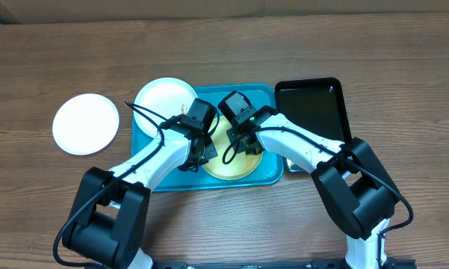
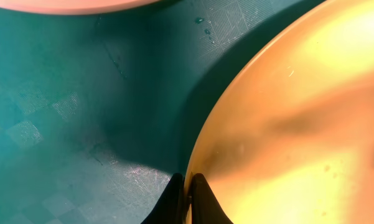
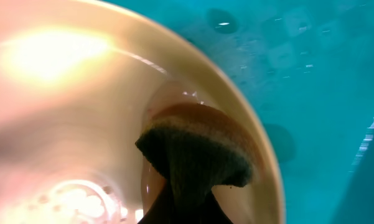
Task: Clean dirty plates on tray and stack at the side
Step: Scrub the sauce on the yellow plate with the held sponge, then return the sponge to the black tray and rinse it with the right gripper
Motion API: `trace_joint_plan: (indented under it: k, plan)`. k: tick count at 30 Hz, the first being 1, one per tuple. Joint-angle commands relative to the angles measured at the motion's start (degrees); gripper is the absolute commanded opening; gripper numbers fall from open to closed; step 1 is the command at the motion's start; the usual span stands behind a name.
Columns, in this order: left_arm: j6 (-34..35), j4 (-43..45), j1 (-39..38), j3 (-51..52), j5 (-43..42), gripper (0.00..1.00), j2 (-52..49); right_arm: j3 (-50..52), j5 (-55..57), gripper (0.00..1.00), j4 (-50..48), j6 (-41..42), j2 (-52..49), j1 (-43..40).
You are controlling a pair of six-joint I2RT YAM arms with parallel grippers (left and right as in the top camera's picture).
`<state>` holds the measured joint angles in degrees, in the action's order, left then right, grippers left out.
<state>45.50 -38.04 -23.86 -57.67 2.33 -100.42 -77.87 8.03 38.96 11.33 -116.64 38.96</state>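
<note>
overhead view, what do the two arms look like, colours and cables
The left arm and right arm match: white tubular links between bulky black joints, a thin black cable looping beside each. The left gripper and right gripper are black and boxy.

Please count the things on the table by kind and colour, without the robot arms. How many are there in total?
White plates: 2
Pale yellow-green plate: 1
Turquoise tray: 1
Black tray: 1
Sponge: 1
Total: 6
</note>
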Motion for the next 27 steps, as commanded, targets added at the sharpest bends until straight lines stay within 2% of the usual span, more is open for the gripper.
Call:
trace_joint_plan:
  k: [1, 8, 13, 21, 27]
  plan:
    - [-0.3, -0.3, 0.2, 0.5, 1.2, 0.04, -0.5, 0.7, -10.1, 0.04, 0.3, 1.1, -2.8, 0.5]
    - [-0.3, -0.3, 0.2, 0.5, 1.2, 0.04, -0.5, 0.7, -11.9, 0.04, 0.2, 1.1, -2.8, 0.5]
    - [-0.3, -0.3, 0.2, 0.5, 1.2, 0.04, -0.5, 0.6, -18.2, 0.04, -1.3, 1.1, -2.8, 0.3]
    - [-0.3, -0.5, 0.2, 0.5, 1.2, 0.04, -0.5, -3.0, -32.3, 0.04, 0.7, 0.6, -1.2, -6.1]
    - [-0.3, -0.5, 0.2, 0.5, 1.2, 0.04, -0.5, -5.5, -51.8, 0.04, 2.5, -5.0, 3.7, -15.5]
